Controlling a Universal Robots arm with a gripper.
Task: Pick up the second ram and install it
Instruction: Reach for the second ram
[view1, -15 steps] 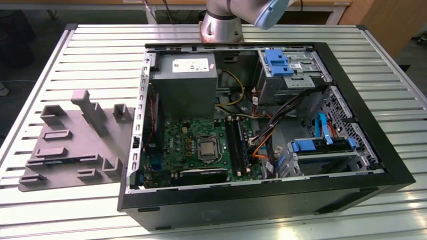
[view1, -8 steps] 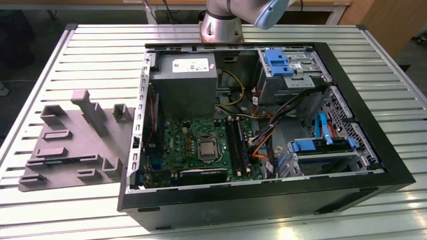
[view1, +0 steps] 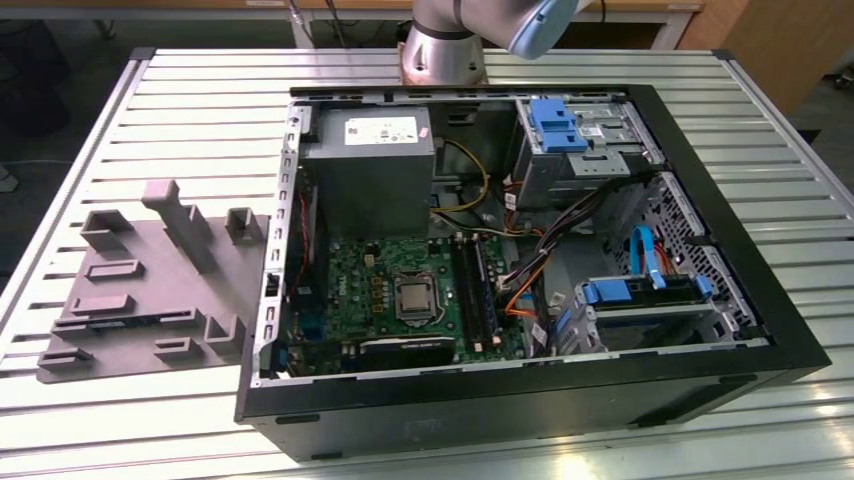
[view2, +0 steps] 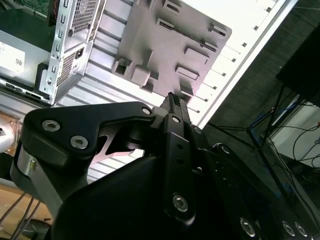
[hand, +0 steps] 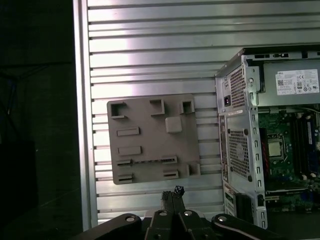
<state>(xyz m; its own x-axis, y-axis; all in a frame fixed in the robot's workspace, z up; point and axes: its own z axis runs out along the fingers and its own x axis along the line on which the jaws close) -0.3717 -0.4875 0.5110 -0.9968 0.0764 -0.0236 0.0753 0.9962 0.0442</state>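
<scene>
A grey holder tray (view1: 147, 290) lies on the slatted table at the exterior view's left, beside the open computer case (view1: 521, 250). A thin dark strip (hand: 147, 161), seemingly the second ram on its edge, runs between two slotted blocks of the tray (hand: 150, 130). The same strip shows faintly in the exterior view (view1: 134, 322). In both wrist views my gripper (hand: 172, 191) (view2: 175, 98) hangs well above the table near the tray's edge. It is shut, with nothing between its fingers, and touches nothing. The motherboard's memory slots (view1: 478, 285) hold a long dark stick.
The case holds a grey power supply (view1: 374, 165), blue drive cages (view1: 561, 125) and loose cables (view1: 534, 270). Upright blocks (view1: 180, 215) rise from the tray. The arm's base (view1: 447, 45) stands behind the case. The table's edge (hand: 82, 125) borders dark floor beyond the tray.
</scene>
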